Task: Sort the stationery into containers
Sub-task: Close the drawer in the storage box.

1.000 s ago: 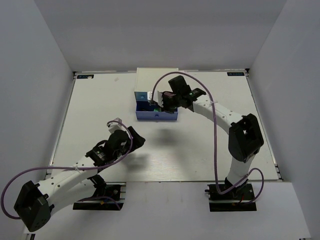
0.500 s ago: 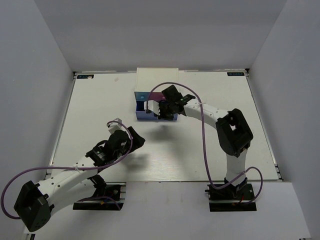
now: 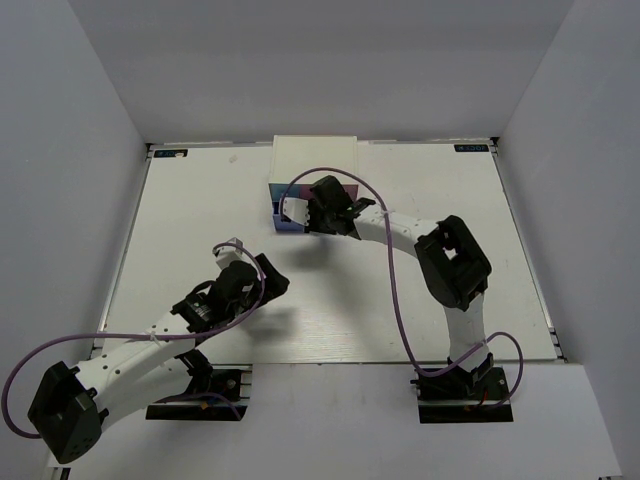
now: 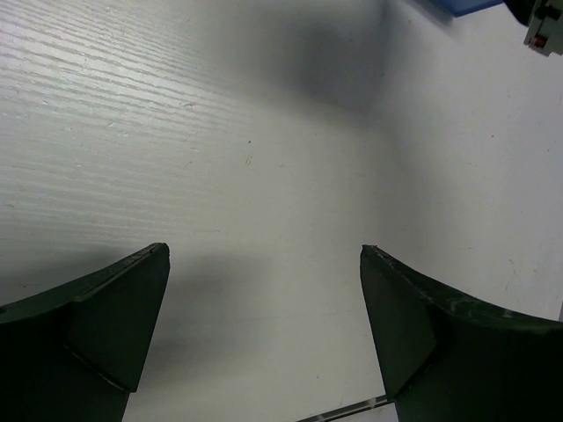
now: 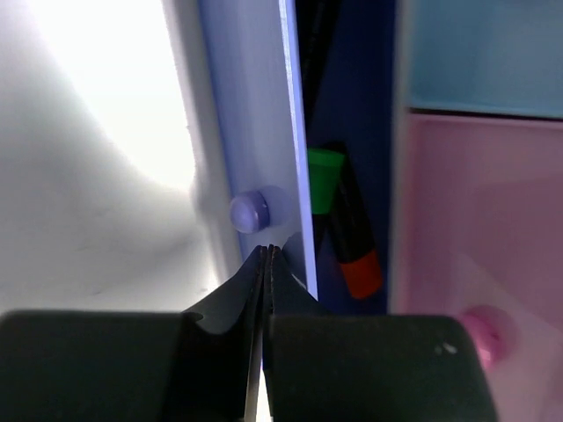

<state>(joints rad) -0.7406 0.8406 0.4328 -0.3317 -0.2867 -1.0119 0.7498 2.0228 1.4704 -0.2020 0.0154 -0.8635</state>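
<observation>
Markers: green-capped marker (image 5: 325, 169) and orange-capped marker (image 5: 361, 271) lie inside the blue-purple drawer (image 5: 248, 97), just right of the pincer tips.
Right pincer (image 5: 266, 257): fingers pressed together, nothing held, at the drawer front just below its knob (image 5: 249, 211).
Pink drawer (image 5: 479, 220): farther right.
Left pincer (image 4: 264, 252): spread wide, empty, over the table (image 4: 220, 132).

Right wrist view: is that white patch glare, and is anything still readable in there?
Right wrist view: upper left is blown out white; the shut right gripper is close and blurred, yet the purple knob, green cap and orange cap read clearly. Left wrist view: table grain sharp, shaded toward the top. Top view: even light, soft shadows.
</observation>
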